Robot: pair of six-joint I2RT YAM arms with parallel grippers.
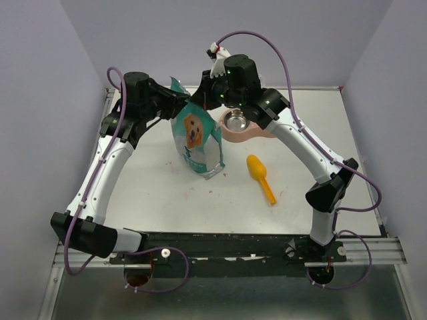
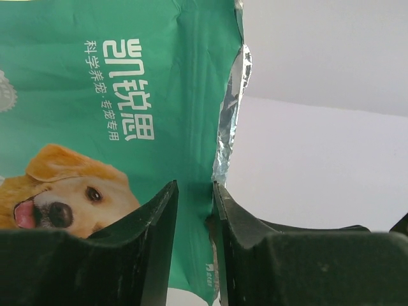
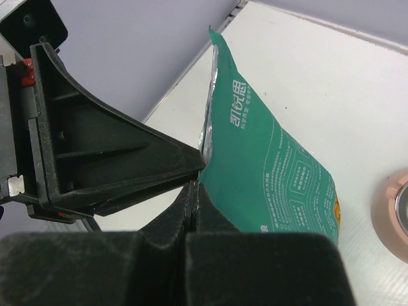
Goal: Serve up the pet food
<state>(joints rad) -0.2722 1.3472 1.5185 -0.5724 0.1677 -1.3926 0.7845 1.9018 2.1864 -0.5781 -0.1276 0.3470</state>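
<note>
So we're at the bag-opening stage here, nothing served yet. The teal bag (image 1: 197,143) with the dog on it stands upright around the middle of the table (image 1: 153,193), and both arms reach in over its top.

The right gripper (image 3: 194,188) sits at the bag's 1 o'clock in the overhead view. Its fingers are clenched flat together, and it looks like the foil-lined top edge is pinched right at the tips. The left gripper (image 2: 194,191) is at the bag's 11 o'clock with its fingers (image 2: 159,223) parted, straddling the torn silver edge. There's a clear gap between them, so I'd call it not clamped on anything.

No kibble on show that I can make out, so my guess is it's all inside the bag. There are a few tiny specks on the table, too small to tell what they are. The metal bowl (image 1: 235,121) looks bare inside and sits in its pink stand (image 1: 259,131) at the bag's 2 o'clock, just beside it. The orange scoop (image 1: 260,177) lies at roughly 4 o'clock, well apart from both grippers.

Next move imo: the left needs to close on its side of the mouth, then the two ease apart to spread the opening. The bag is tall and probably light, so a hard yank could tip it or rip it further. After that one arm has to let go and fetch the scoop
</note>
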